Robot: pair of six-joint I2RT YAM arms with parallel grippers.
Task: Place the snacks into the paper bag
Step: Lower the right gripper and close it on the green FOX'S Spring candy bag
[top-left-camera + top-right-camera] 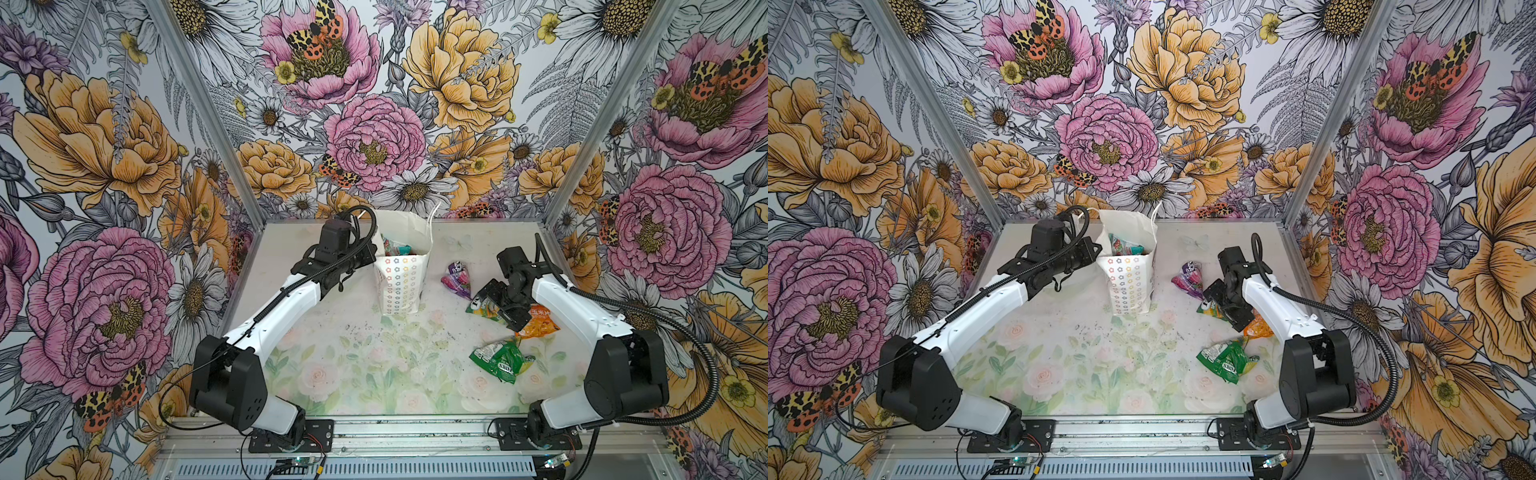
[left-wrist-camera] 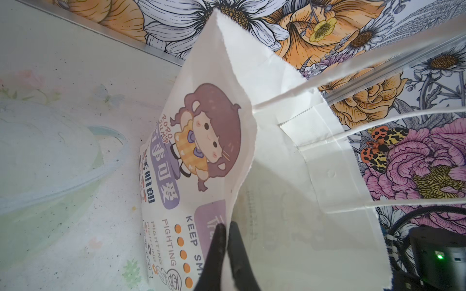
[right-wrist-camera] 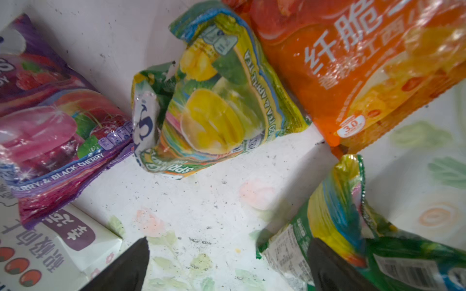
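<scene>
Snacks (image 1: 498,359) lie on the counter (image 1: 374,374) right of the upright bag (image 1: 401,286), with more inside it. Left hand (image 2: 228,226) pinches the bag's rim; right hand (image 3: 228,243) hovers spread above the loose ones.

Your paper bag (image 1: 1129,286) stands upright on the desk (image 1: 1079,365), with a purple packet (image 1: 1188,279), an orange packet (image 1: 1260,328) and a green packet (image 1: 1223,361) lying to its right.

The table (image 1: 374,374) is overlooked steeply in both top views; paper bag (image 2: 290,189) and snacks (image 3: 214,105) are framed closely by wrist views.
</scene>
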